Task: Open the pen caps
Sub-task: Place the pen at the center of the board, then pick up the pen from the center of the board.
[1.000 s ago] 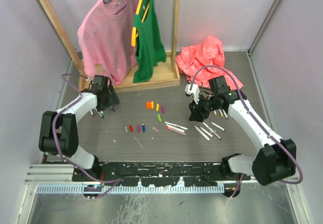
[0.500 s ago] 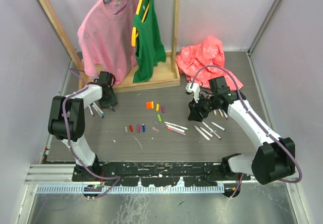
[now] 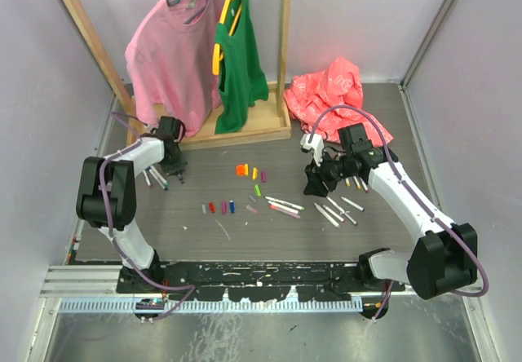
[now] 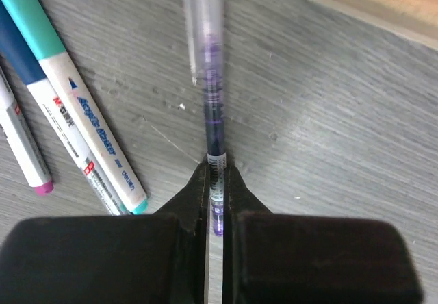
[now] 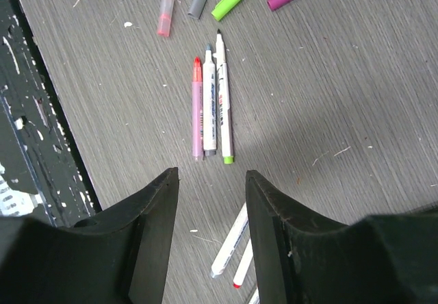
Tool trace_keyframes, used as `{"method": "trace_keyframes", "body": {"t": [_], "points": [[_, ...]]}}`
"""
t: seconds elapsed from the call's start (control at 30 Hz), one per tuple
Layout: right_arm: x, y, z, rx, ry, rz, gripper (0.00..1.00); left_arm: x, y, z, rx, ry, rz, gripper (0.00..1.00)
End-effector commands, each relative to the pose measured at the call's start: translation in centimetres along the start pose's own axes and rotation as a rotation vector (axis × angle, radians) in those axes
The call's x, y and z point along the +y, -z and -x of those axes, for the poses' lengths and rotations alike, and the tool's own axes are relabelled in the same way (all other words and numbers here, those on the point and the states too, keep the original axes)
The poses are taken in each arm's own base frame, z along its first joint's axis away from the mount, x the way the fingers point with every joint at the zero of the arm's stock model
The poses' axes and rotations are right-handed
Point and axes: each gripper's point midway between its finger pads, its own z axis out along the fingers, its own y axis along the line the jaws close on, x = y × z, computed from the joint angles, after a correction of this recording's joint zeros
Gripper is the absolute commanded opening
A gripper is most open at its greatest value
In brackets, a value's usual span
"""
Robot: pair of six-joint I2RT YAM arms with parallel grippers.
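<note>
Top view: my left gripper (image 3: 173, 165) sits far left, my right gripper (image 3: 316, 184) over loose pens (image 3: 281, 207), with pulled caps (image 3: 222, 207) between. Left wrist: jaws clenched on a purple pen (image 4: 214, 112), its cap (image 4: 203, 16) seemingly on. Right wrist: jaws apart, empty. Next, I judge, the right must grip that cap.

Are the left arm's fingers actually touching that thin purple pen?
Touching. The left wrist view shows both fingers pressed against the purple pen, one on each side, with no gap.
</note>
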Motion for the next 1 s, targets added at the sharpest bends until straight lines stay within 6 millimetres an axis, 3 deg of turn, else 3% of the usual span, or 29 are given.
{"method": "trace_keyframes", "body": {"t": [0.0,0.2,0.33,0.47,0.7,0.8,0.97], "points": [[0.5,0.6,1.4,-0.064,0.034,0.011,0.5,-0.4,1.6,0.1,-0.024,0.014,-0.066,0.0],[1.4,0.8,2.4,-0.112,0.032,0.063,0.5,-2.1,4.4,-0.3,-0.065,0.035,-0.233,0.0],[1.8,1.1,3.8,-0.169,0.026,0.097,0.5,-3.9,7.3,-0.3,-0.127,0.046,-0.41,0.0],[2.2,1.4,6.1,-0.258,0.037,0.133,0.51,-6.1,10.4,-1.0,-0.171,0.048,-0.628,0.0],[3.2,2.2,11.2,-0.504,-0.017,0.229,0.56,-10.3,17.5,-3.0,-0.266,0.014,-1.043,0.0],[3.4,1.9,11.5,-0.558,-0.113,0.288,0.6,-11.7,20.2,-4.0,-0.343,-0.015,-1.141,0.0],[2.9,1.0,10.6,-0.621,-0.233,0.287,0.8,-14.7,24.1,-6.0,-0.429,-0.08,-1.258,0.0]]}}
